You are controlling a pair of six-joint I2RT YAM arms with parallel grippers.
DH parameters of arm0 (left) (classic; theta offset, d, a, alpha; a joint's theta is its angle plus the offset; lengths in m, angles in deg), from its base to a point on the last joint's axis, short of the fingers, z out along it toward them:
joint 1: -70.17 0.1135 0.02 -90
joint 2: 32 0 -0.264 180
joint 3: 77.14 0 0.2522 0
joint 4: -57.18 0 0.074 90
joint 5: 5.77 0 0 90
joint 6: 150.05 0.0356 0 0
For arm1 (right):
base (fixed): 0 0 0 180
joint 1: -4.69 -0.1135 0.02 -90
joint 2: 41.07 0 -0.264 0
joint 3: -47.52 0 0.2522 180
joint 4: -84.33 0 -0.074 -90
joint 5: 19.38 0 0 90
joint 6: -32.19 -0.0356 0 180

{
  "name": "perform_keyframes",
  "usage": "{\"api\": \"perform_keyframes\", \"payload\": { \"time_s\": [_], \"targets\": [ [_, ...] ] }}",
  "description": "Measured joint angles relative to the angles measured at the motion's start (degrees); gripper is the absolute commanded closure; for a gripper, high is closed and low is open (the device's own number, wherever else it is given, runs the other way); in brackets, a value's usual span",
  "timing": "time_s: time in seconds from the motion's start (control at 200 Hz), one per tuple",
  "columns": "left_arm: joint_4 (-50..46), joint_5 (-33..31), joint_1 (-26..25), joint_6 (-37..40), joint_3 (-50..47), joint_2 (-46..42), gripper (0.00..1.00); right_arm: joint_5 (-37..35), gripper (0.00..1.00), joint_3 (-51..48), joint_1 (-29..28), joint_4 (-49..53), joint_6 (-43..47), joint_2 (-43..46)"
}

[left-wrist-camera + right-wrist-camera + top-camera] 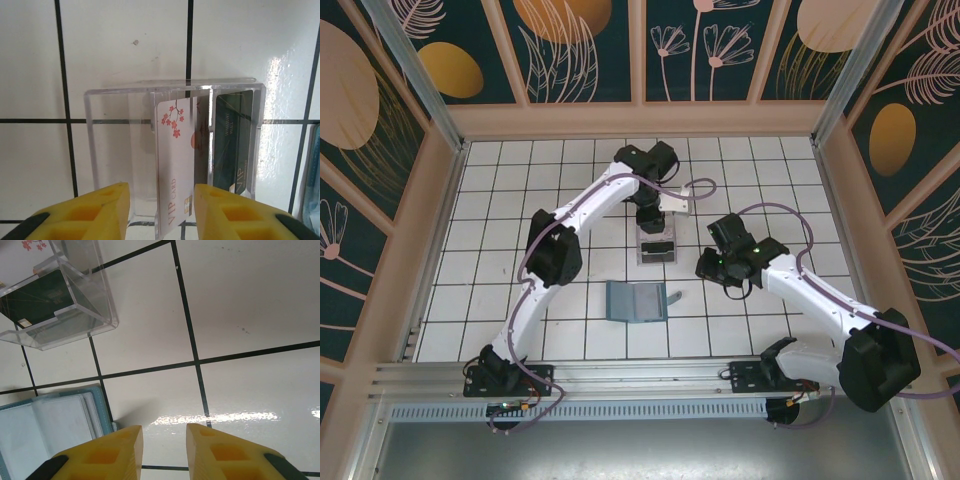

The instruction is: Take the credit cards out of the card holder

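The card holder (635, 300) lies open like a book on the tiles, teal at the edge with pale sleeves inside (45, 430). Two credit cards stand on edge in a clear plastic box (655, 248): a white card (175, 160) printed with red blossoms and "VIP CARD", and a dark green card (232, 140) to its right. My left gripper (161, 195) hangs over the box, open, its yellow fingers either side of the white card with a gap on the left. My right gripper (162, 445) is open and empty, low over bare tile just right of the holder.
The clear box (95, 305) sits one tile beyond the holder, with the dark card (37, 300) showing through its wall. Wooden walls ring the white tiled floor (770, 170). The left arm's cable loops above the middle of the floor.
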Motion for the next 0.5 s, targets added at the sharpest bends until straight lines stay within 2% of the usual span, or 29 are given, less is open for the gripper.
{"api": "perform_keyframes", "payload": {
  "time_s": [0.145,0.25,0.38,0.5],
  "targets": [
    [2.64,0.28,-0.04,-1.62,-2.62,-4.7,0.6,1.05,0.69,-0.07,-0.5,-0.92,-0.2,0.0],
    [7.96,0.39,-0.04,-4.98,-9.38,-11.61,0.6,1.97,0.66,-0.11,-1.95,-2.32,-0.44,-0.22],
    [16.76,0.0,-0.04,-12.33,-18.75,-20.17,0.61,3.06,0.64,-0.13,-3.89,-4.66,-0.68,-2.51],
    [27.36,-1.95,-0.04,-22.53,-28.02,-26.8,0.6,4.24,0.63,-0.22,-5.92,-6.75,-0.68,-5.73]
  ]
}}
